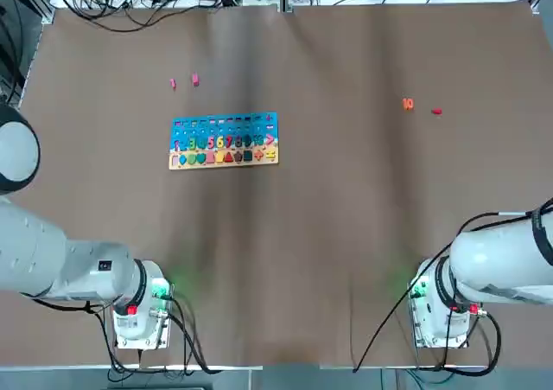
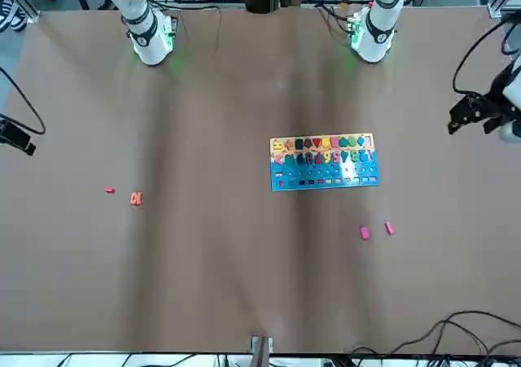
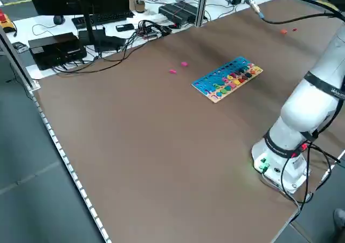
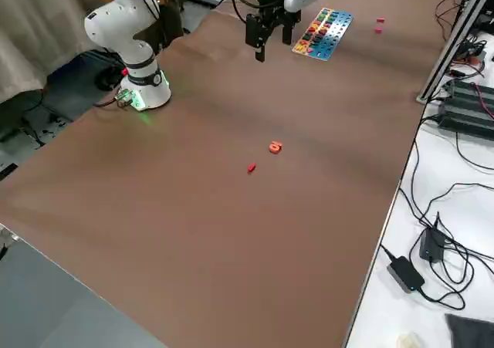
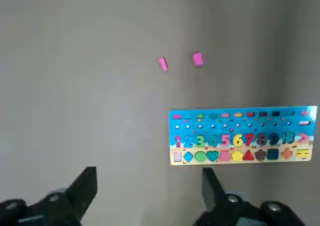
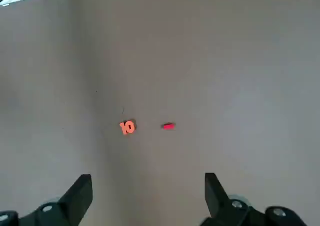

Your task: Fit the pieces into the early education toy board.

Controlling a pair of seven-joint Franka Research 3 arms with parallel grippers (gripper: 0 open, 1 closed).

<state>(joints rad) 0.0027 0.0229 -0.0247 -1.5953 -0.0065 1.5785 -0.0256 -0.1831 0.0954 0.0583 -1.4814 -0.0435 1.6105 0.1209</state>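
Basically a brown table (image 1: 346, 234) with the early education toy board (image 1: 224, 140) lying flat left of centre, blue rows away from the robot, tan edge toward it. Left gripper (image 5: 150, 196) hangs high left of the board, fingers apart, empty. Right gripper (image 6: 148, 198) hangs high well right of the board, fingers apart, empty. Two pink pieces (image 1: 173, 83) (image 1: 195, 79) lie beyond the board's far left corner. Orange "10" piece (image 1: 408, 104) and red piece (image 1: 436, 111) lie side by side, well right of the board.
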